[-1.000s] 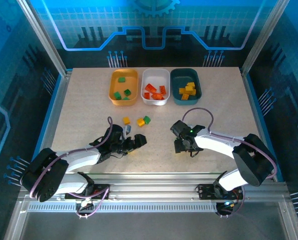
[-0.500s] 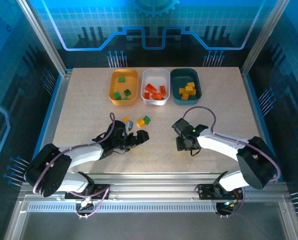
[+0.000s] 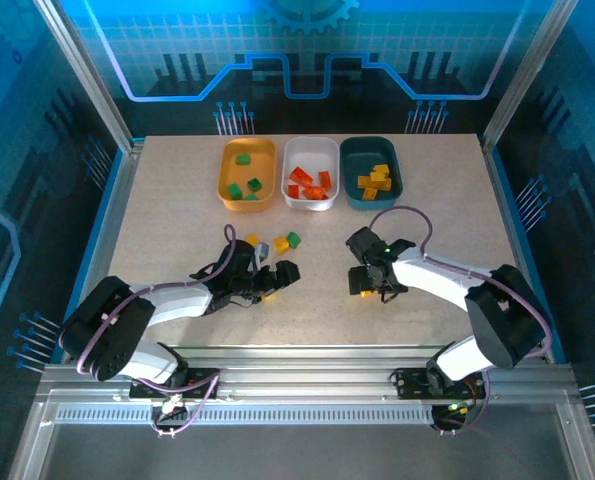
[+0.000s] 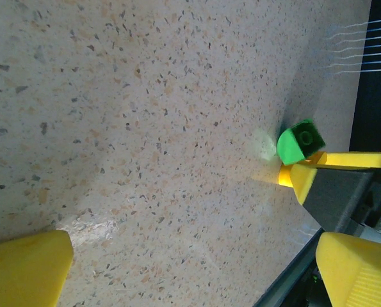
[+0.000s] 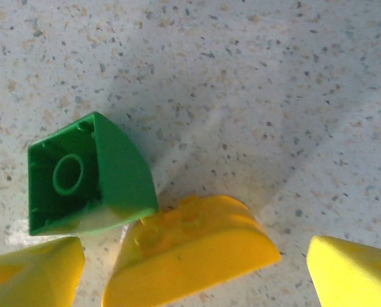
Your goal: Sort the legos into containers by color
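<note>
Legos — right wrist: green brick, underside showing, touches yellow brick inside spread right gripper | left gripper spread too

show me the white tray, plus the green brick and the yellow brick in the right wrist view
white tray [image 3: 311,152]: top view, bare floor near its far end
green brick [image 5: 81,176]: right wrist view, hollow underside
yellow brick [image 5: 190,252]: right wrist view, curved side face

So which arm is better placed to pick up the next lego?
Right, probably. The right end effector stands open around a yellow brick. The left end effector, also open, has nothing between its fingers; a green brick sits off to one side.
</note>
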You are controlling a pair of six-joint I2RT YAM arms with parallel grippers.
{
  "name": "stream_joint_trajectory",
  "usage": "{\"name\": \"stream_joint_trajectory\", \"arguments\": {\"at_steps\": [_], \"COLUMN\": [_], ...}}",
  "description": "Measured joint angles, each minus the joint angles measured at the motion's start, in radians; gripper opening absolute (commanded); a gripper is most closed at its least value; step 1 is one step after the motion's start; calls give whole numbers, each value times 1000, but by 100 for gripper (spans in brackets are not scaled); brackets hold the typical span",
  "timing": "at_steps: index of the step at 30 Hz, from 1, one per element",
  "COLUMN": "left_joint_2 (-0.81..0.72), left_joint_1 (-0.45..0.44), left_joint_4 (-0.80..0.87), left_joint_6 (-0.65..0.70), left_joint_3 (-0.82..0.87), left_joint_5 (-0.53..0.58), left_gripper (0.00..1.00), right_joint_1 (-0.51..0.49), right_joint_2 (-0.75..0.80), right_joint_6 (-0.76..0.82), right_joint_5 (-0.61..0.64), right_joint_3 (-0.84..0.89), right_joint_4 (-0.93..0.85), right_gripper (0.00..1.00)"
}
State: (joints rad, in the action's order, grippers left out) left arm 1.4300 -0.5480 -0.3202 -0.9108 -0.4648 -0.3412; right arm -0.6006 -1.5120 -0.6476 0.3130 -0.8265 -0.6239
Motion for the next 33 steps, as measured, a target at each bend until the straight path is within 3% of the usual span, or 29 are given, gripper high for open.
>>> {"name": "stream_joint_trajectory", "arguments": {"at_steps": [7, 14, 24, 28, 33], "left_joint_2": [-32, -47, -35, -46, -121], "left_joint_1": [0, 0, 0, 7, 67], "left_joint_4": [19, 26, 39, 93, 176], "left_joint_6": [4, 11, 20, 31, 64], "left_joint_3": [0, 0, -6, -39, -71], "left_joint_5": [1, 2, 2, 13, 61], "left_gripper": [99, 99, 99, 99, 99], "right_joint_1": [-3, -22, -50, 29, 205], "right_joint_2": [-72, -36, 150, 145, -43], "right_joint_6": [4, 0, 8, 63, 107], "right_joint_5": [-30, -6, 15, 17, -22], "right_joint_3": [-11, 19, 30, -144, -425], "right_joint_4": [41, 65, 26, 0, 75], "right_gripper": [77, 56, 55, 54, 55]}}
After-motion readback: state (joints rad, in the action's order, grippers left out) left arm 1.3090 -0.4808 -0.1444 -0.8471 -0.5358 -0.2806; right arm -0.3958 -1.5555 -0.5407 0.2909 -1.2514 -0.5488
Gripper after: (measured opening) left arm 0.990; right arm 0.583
